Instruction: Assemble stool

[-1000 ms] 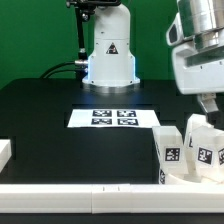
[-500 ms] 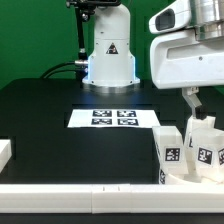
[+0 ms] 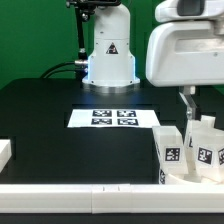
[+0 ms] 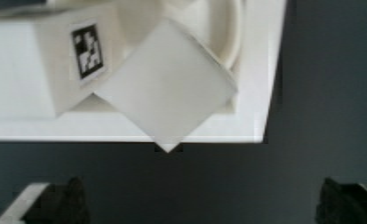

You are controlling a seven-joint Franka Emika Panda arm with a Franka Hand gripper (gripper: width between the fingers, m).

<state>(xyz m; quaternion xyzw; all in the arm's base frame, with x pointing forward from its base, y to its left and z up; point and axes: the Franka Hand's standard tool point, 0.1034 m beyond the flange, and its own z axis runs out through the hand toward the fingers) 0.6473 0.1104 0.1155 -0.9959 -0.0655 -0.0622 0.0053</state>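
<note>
Pincer [image 3: 187,100] shifted over legs [image 3: 170,152]

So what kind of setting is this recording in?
Probably a robotics lab bench: a black table against a green backdrop, a marker board lying flat on it, and tagged white stool legs below the arm's tool.

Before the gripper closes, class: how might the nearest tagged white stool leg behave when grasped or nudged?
The stool leg looks like rigid moulded plastic, so probably stiff and light. Its glossy faces may slip between the gripper fingers. Standing upright and crowded against other legs, it could tip if pushed.
</note>
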